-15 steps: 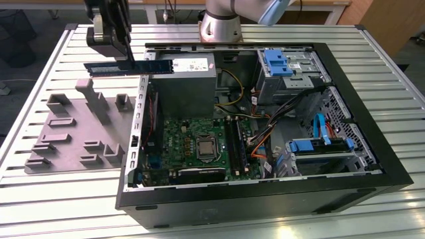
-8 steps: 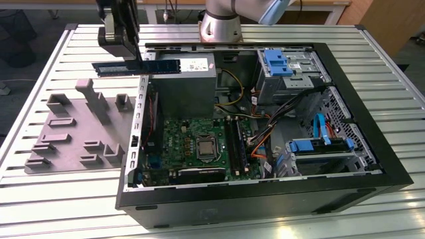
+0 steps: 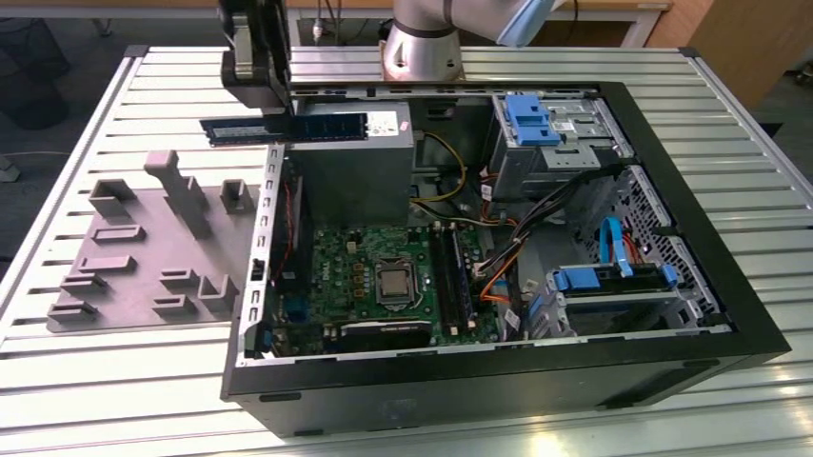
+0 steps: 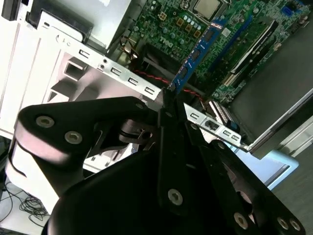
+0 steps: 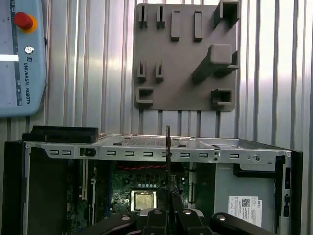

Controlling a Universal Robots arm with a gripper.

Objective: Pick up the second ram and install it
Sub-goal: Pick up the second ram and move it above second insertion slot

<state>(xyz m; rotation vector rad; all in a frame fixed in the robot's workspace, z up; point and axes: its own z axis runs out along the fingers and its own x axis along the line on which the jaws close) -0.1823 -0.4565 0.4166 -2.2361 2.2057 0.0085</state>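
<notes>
1. Above the open computer case's (image 3: 508, 376) far corner, at the exterior view's left, the gripper (image 3: 281, 116) hangs with its jaws clamped on the second ram (image 3: 333, 126).
2. The second ram is held level on its long edge, high above the motherboard (image 3: 362, 271).
3. In the second wrist view, it (image 4: 199, 50) juts out past the gripper (image 4: 168, 100).
4. A grey fixture plate (image 3: 133, 252) lies on the slatted worktop (image 3: 76, 381) beside the case.

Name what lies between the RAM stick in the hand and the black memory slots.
In the exterior view, the grey power supply box lies between the second ram, gripped by the hand, and the memory slots.
</notes>
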